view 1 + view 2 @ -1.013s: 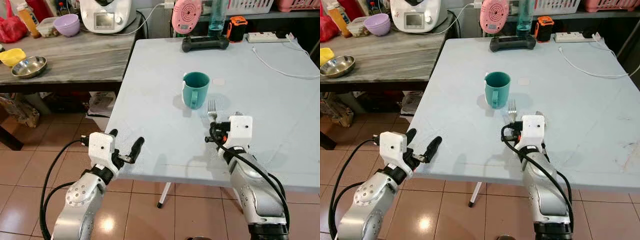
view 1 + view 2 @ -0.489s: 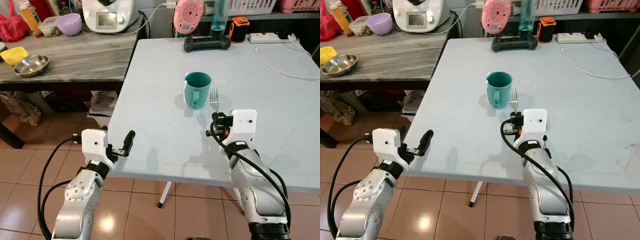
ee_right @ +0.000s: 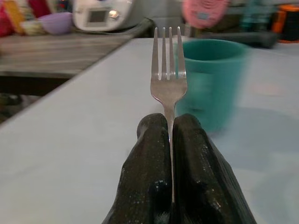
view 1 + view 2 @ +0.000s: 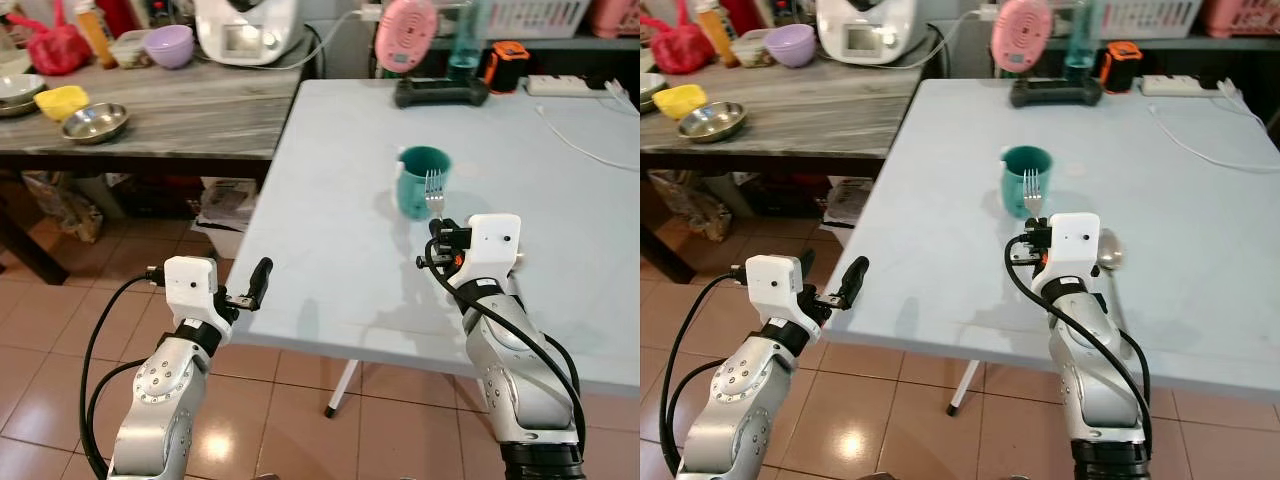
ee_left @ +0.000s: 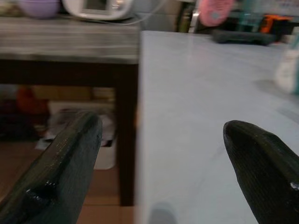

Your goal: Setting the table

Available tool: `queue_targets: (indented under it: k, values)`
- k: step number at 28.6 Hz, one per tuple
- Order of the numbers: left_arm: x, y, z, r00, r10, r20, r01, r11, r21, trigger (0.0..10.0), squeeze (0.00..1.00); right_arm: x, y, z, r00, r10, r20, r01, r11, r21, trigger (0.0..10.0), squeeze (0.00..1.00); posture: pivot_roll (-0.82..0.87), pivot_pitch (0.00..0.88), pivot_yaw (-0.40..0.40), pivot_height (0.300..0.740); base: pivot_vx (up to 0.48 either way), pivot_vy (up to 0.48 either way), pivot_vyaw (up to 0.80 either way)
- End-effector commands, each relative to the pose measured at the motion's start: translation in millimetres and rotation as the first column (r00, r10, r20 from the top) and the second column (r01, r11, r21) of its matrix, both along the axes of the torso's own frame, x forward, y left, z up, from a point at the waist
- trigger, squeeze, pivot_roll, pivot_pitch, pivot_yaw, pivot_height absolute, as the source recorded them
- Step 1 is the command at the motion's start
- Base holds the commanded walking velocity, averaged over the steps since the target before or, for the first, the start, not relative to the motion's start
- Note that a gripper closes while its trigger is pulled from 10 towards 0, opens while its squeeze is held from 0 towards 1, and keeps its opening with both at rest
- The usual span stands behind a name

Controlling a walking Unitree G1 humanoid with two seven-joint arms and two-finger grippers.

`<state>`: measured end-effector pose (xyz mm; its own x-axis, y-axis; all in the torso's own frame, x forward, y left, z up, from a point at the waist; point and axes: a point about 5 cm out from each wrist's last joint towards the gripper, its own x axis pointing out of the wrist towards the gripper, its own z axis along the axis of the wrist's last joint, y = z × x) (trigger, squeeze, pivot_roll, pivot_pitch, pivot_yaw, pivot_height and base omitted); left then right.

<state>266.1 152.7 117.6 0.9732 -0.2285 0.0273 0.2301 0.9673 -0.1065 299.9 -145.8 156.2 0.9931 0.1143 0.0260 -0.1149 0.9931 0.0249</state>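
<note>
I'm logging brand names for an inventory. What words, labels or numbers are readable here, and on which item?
None can be read.
White kitchen appliance: its screen is lit, but too small to read.
Pink round fan: no legible mark.
Orange-and-black device: too blurred.
Teal mug, fork: plain.

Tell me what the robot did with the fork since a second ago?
The right gripper, shut on the silver metal fork, carried it forward over the pale blue table until its tines sit in front of the teal plastic mug. The open left gripper drew back off the table's near edge. The mug stayed put; the whole view shifted because the camera moved.
</note>
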Motion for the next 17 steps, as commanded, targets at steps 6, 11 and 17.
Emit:
queue_targets:
  k: [6,11,17]
  values:
    - [1.5,5.2,-0.1,1.0,0.012,0.001,-0.012,1.0,0.01,10.0,0.0,1.0,3.9,1.6,1.0,0.001,0.011,-0.001,1.0,0.002,10.0,0.0,-0.13,0.071,0.092,0.74,0.0,0.388,0.0]
    - [1.7,5.2,-0.2,1.0,0.01,0.002,-0.01,1.0,0.013,10.0,0.0,1.6,4.5,1.7,1.0,0.002,0.013,-0.002,1.0,0.003,10.0,0.0,-0.13,0.068,0.092,0.74,0.0,0.392,0.0]
    - [2.1,5.6,-0.4,1.0,0.011,0.001,-0.011,1.0,0.015,10.0,0.0,2.3,4.9,1.9,1.0,0.003,0.015,-0.003,1.0,0.003,10.0,0.0,-0.13,0.063,0.092,0.74,0.0,0.389,0.0]
